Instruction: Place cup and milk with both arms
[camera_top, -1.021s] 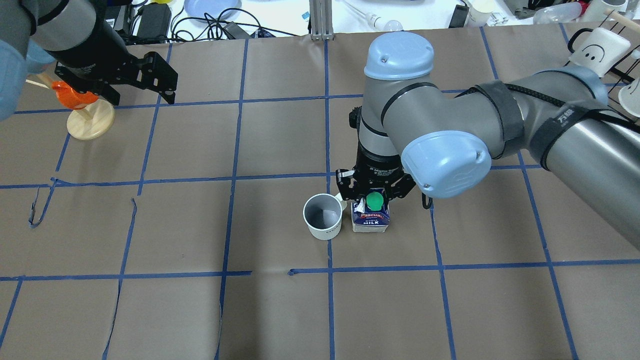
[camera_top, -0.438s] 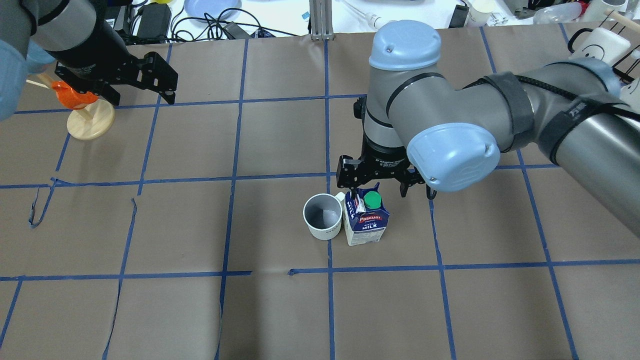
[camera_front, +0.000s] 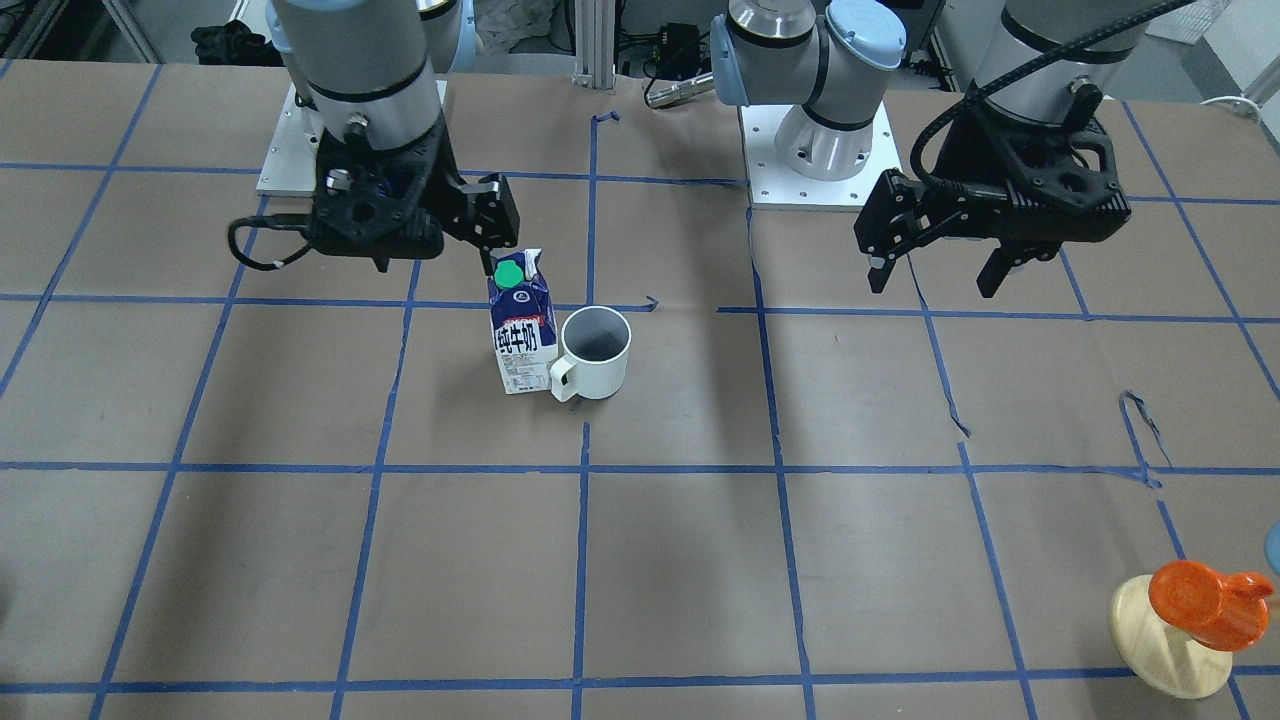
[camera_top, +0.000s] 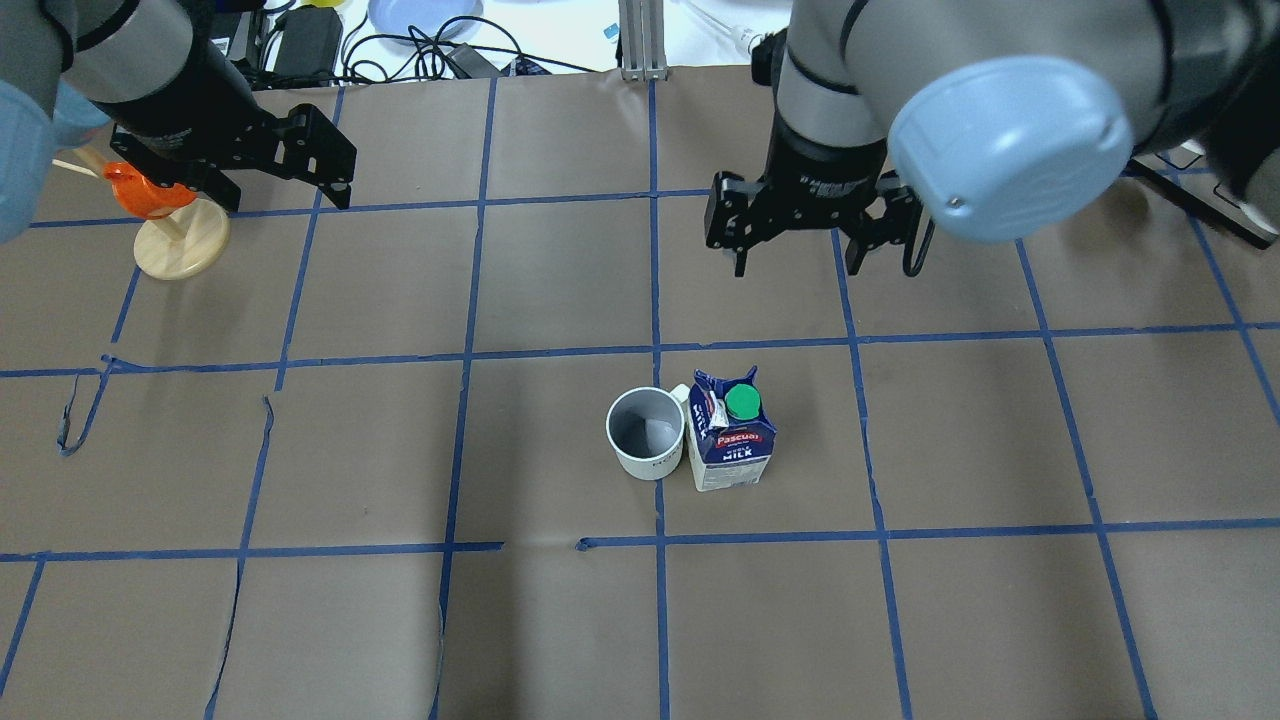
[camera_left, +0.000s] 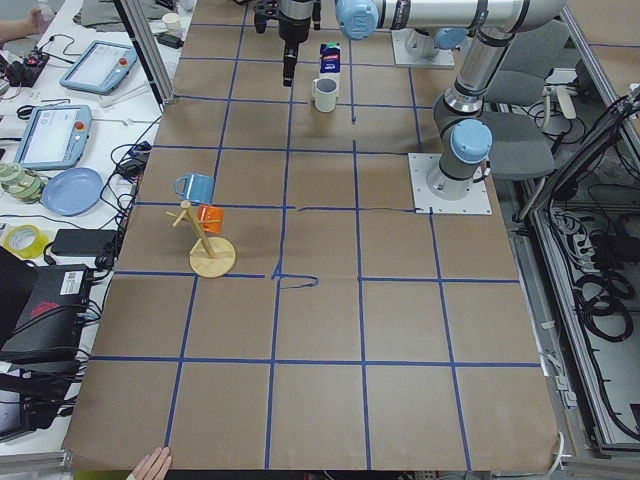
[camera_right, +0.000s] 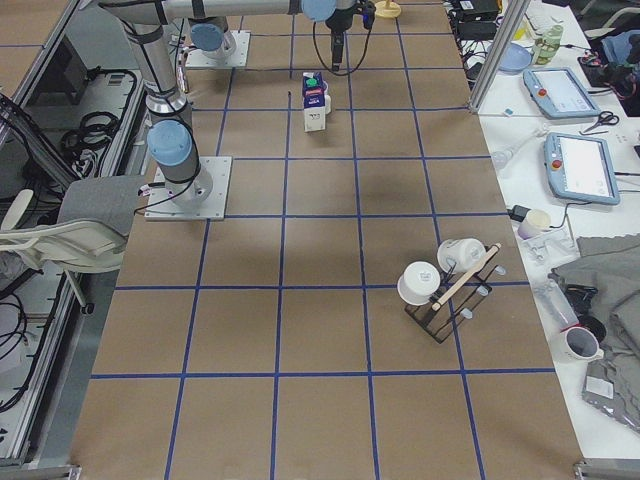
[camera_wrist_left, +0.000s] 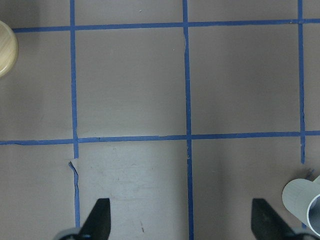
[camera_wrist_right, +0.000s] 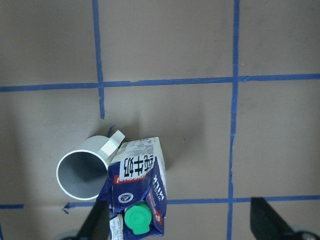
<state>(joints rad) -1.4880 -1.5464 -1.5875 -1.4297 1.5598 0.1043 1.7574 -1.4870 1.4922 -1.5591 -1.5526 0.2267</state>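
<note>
The milk carton (camera_top: 732, 432) stands upright on the brown paper, green cap up. The white cup (camera_top: 646, 432) stands upright right beside it, on the carton's left in the overhead view, empty, seemingly touching it. Both show in the front view, the carton (camera_front: 520, 335) and the cup (camera_front: 595, 350), and in the right wrist view, the carton (camera_wrist_right: 137, 187) and the cup (camera_wrist_right: 80, 172). My right gripper (camera_top: 797, 262) is open and empty, raised and beyond the carton. My left gripper (camera_top: 285, 198) is open and empty at the far left, well away from both; its wrist view catches the cup's rim (camera_wrist_left: 306, 200).
An orange cup-shaped thing (camera_top: 148, 192) hangs on a pale wooden stand (camera_top: 182, 248) just beside the left gripper. A rack with white mugs (camera_right: 445, 280) stands on the robot's right end of the table. Cables and a blue plate (camera_top: 425, 15) lie past the far edge.
My right gripper has let go of the milk carton, opened, and lifted away toward the far side. The carton stays standing beside the cup. The left arm has not moved.
</note>
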